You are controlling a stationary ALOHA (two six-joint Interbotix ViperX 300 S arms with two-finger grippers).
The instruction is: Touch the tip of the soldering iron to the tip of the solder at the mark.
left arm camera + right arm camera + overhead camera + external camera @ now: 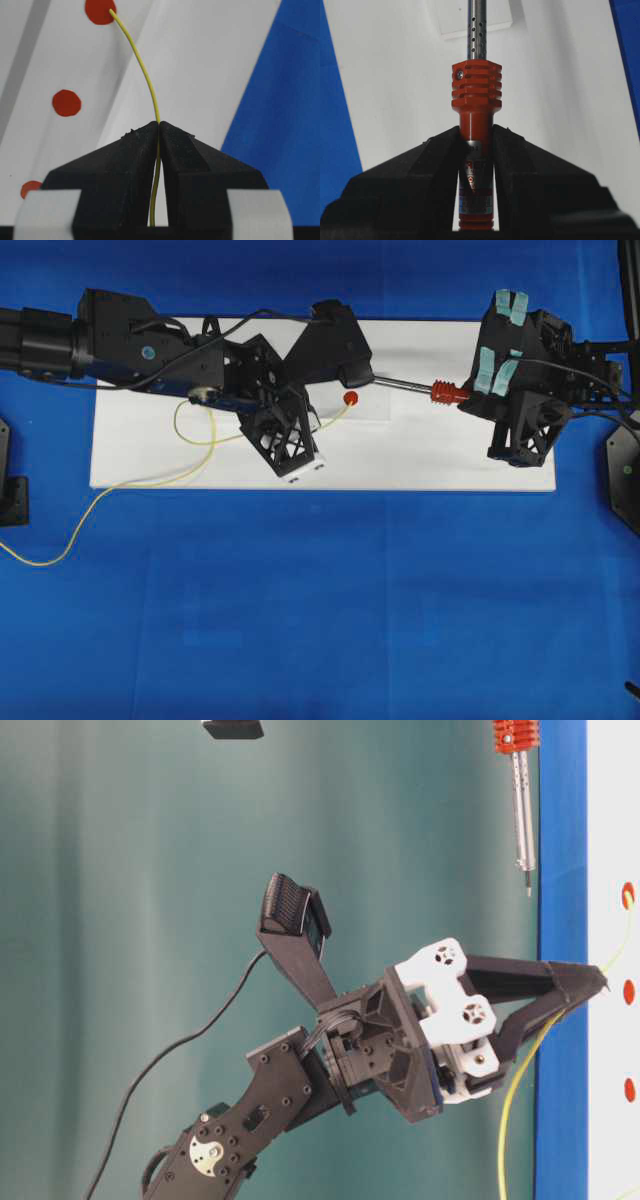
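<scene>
My left gripper [159, 124] is shut on the solder [145, 75], a thin yellow-green wire. The wire curves up from the jaws and its tip lies on a red round mark [99, 11]. Overhead, that mark [350, 398] sits on the white board just right of the left gripper [312, 428]. My right gripper [476, 132] is shut on the red-orange handle of the soldering iron [476, 95]. The iron's silver shaft [405, 386] points left toward the mark. In the table-level view the iron's dark tip [528, 890] hangs apart from the mark [628, 895].
The white board [450, 455] lies on a blue cloth. Two more red dots [66, 102] [31, 187] sit in a row with the mark. The left wrist camera housing [340, 345] overhangs the end of the iron's shaft. Slack solder [60, 555] trails off the board to the left.
</scene>
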